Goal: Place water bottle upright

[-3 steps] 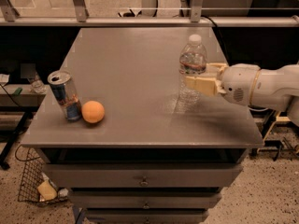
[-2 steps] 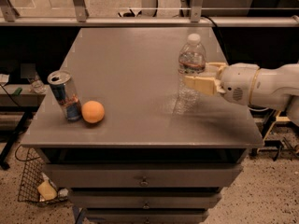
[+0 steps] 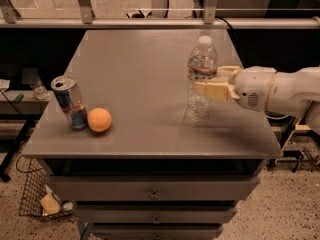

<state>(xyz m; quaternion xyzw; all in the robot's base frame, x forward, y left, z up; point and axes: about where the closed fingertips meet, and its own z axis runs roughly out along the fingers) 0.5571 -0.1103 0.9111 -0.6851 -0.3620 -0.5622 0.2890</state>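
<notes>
The water bottle [image 3: 202, 59], clear ribbed plastic with a white cap and a red-white-blue label band, stands upright on the grey table [image 3: 140, 69], right of centre. My gripper [image 3: 201, 81] reaches in from the right at the bottle's mid-height. Its cream fingers [image 3: 212, 90] sit on either side of the bottle, one in front and one behind, open around it. The bottle's base rests on the table top.
A blue-and-silver drink can [image 3: 70, 103] stands near the table's front left, with an orange ball [image 3: 99, 119] touching its right side. A small clear bottle [image 3: 39, 90] sits off the table at the left. Drawers [image 3: 152, 194] lie below the front edge. A wire basket [image 3: 35, 199] is on the floor at the left.
</notes>
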